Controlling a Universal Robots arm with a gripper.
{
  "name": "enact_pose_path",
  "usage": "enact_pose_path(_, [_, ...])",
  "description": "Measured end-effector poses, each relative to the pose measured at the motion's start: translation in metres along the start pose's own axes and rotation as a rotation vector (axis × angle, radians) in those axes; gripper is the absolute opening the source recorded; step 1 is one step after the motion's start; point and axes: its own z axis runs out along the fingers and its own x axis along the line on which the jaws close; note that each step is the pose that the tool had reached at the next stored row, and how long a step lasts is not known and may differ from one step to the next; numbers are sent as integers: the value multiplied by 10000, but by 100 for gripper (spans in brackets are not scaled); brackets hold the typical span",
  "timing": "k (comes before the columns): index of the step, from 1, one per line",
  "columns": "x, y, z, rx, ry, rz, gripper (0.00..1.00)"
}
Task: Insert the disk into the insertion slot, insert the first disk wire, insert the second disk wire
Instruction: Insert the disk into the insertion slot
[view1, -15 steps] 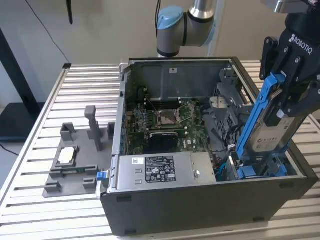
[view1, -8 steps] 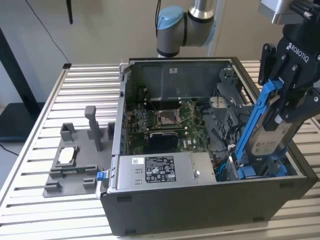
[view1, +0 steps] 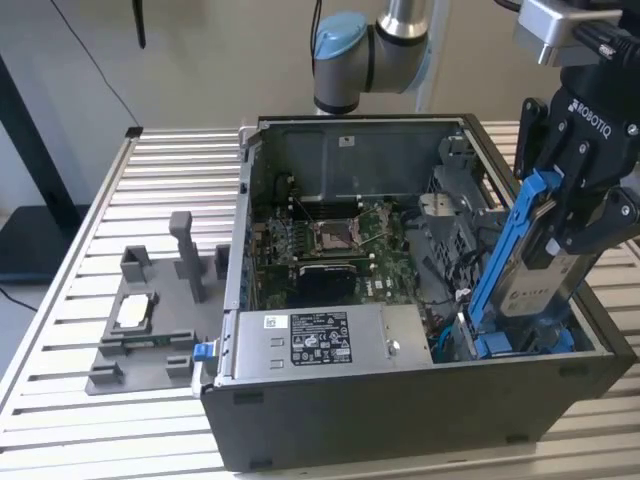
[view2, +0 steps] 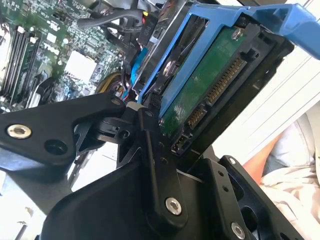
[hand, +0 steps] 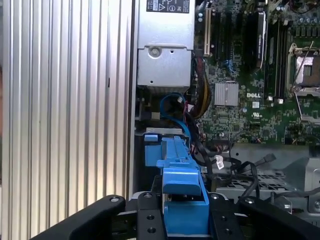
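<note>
Disk (view1: 525, 290) stands nearly upright at about 4 o'clock in the exterior view. It leans a little, with its top toward 1 o'clock, and its blue carrier edge faces the motherboard (view1: 340, 250). The gripper (view1: 575, 228) sits right on its upper part, fingers (view1: 612, 222) closed against the disk's two flat faces, so the disk hangs straight below the gripper.

In the second wrist view the disk (view2: 205, 85) shows its green board and connector end clamped between the black fingers of the gripper (view2: 185, 150). In the first wrist view the carrier's blue edge (hand: 182, 170) runs away from the gripper (hand: 185, 215) down into the case.

The disk's lower end is inside the case (view1: 400, 400), at the corner by the power supply (view1: 320, 340) and right at the slot with the blue parts, which lies just below it. I cannot tell whether the disk touches the slot. Loose cables (hand: 200, 145) lie near that lower end.
</note>
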Motion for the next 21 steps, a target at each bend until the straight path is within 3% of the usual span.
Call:
enact_pose_path(11, [-1, -7, 136, -98, -22, -2, 33])
enact_pose_path(18, [-2, -11, 218, -96, -159, -8, 33])
enact_pose_path(21, [-2, -13, 266, -96, -176, -8, 33])
